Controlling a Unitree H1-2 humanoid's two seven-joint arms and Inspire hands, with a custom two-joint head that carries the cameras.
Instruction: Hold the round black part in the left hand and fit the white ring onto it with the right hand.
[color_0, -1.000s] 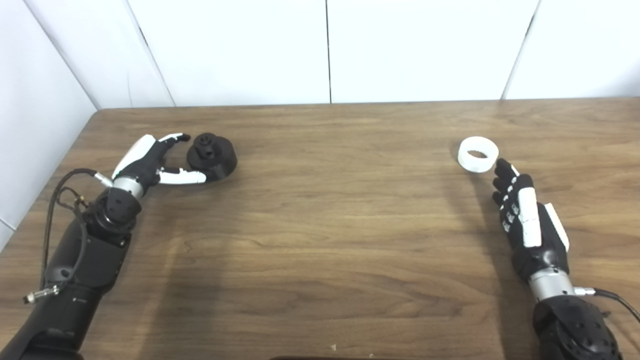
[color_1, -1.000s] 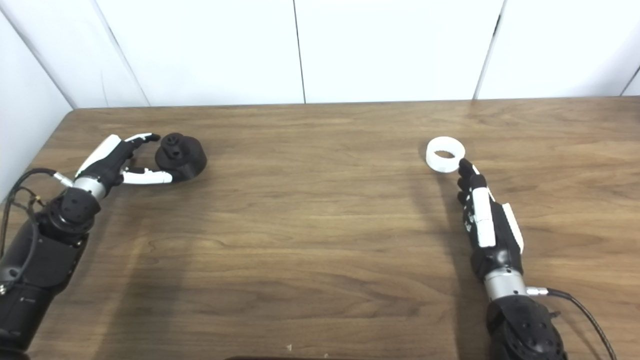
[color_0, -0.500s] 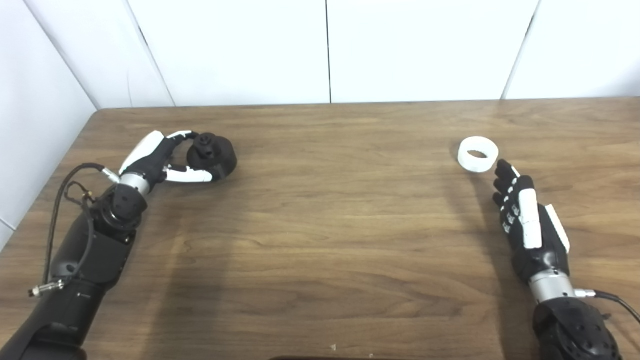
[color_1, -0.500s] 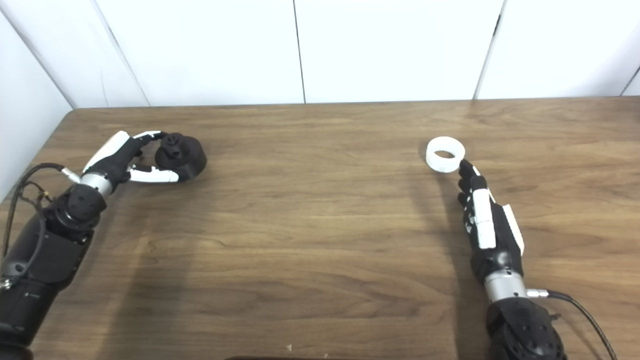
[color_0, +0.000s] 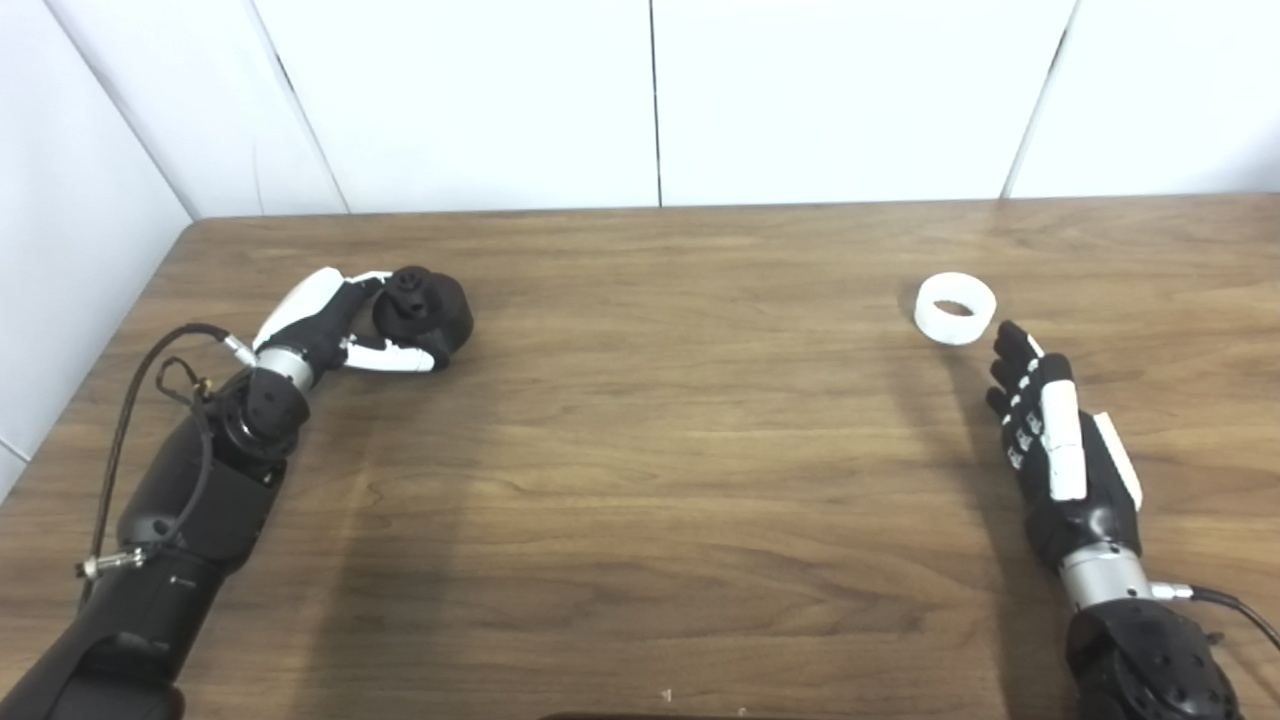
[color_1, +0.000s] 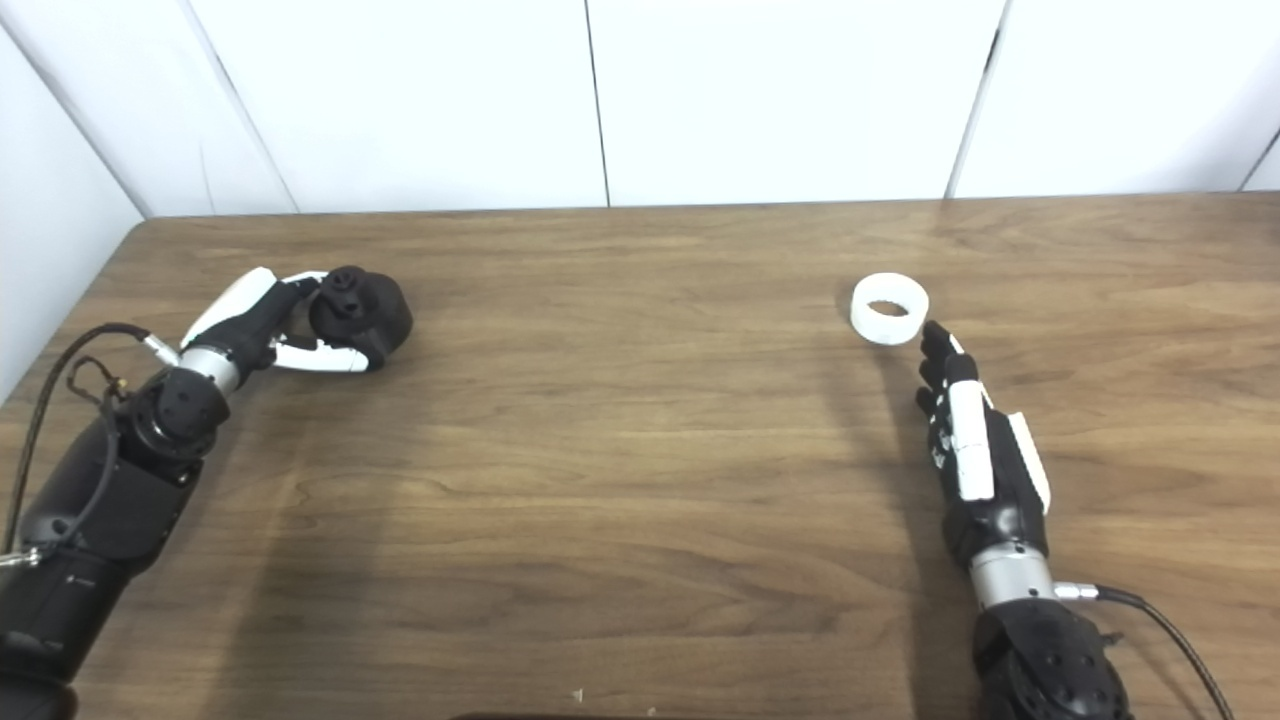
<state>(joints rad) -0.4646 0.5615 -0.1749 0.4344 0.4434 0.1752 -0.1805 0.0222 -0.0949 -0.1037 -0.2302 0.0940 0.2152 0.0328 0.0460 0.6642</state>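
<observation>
Near the table's left edge the left hand (color_0: 335, 325) curls its fingers around the round black part (color_0: 425, 310), not yet firmly; it may slip. The right hand (color_0: 1050, 440), fingers straight, waits beside the white ring (color_0: 956, 309)

Wooden table (color_0: 640, 450); white panelled wall (color_0: 480, 100) behind it.

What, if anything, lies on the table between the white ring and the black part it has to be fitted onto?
Nothing visible does: only bare table lies between the white ring and the round black part.
</observation>
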